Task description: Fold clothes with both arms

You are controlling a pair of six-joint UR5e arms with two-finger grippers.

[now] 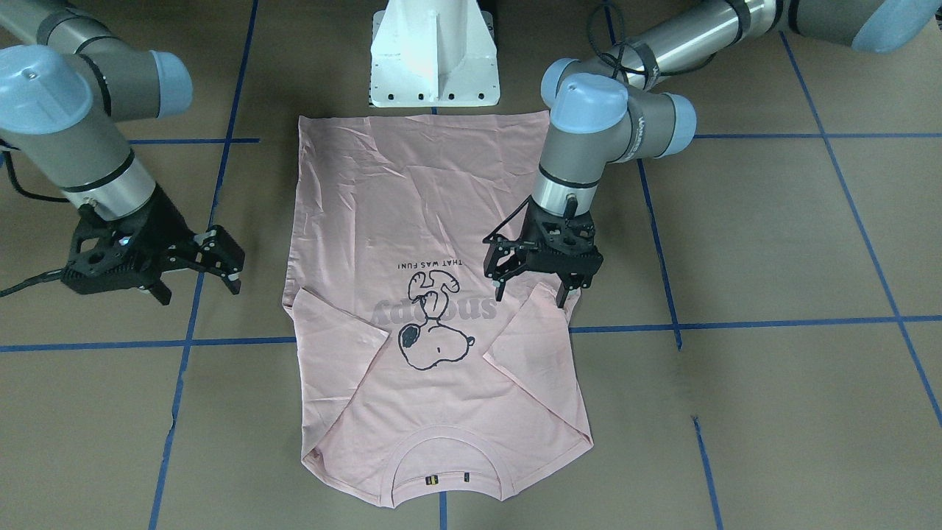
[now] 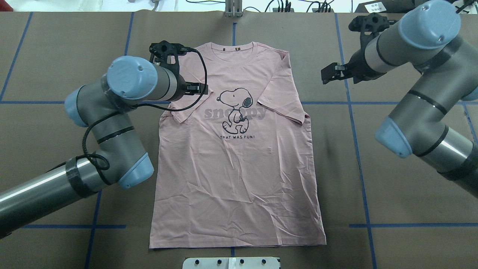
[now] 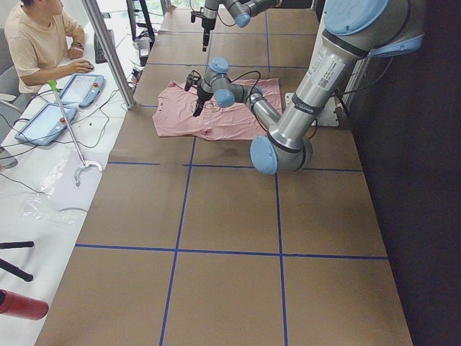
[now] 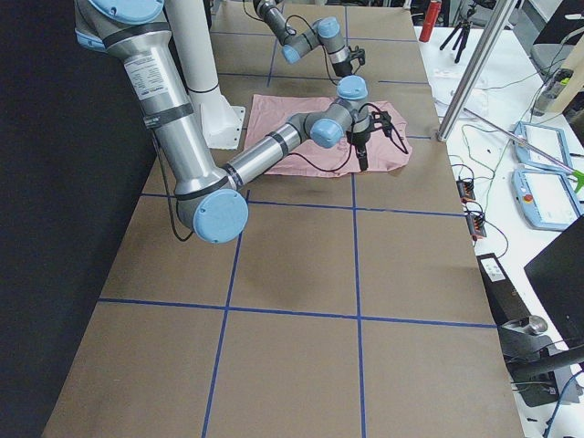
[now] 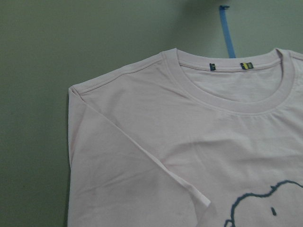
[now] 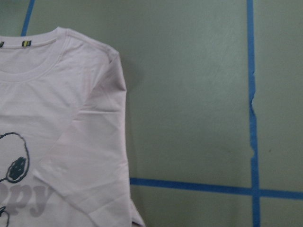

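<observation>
The light pink t-shirt lies flat on the table, print up, with its collar on the side away from the robot. Both short sleeves are folded inward over the chest. My left gripper hovers open over the upper edge of the folded sleeve on its side, with nothing between its fingers. My right gripper is open and empty, off the shirt, over bare table beside the other sleeve. The wrist views show the collar and a folded sleeve, but no fingers.
The white pedestal base stands just behind the shirt's hem. Blue tape lines grid the brown table. A seated person with tablets is at a side bench beyond the table's far edge.
</observation>
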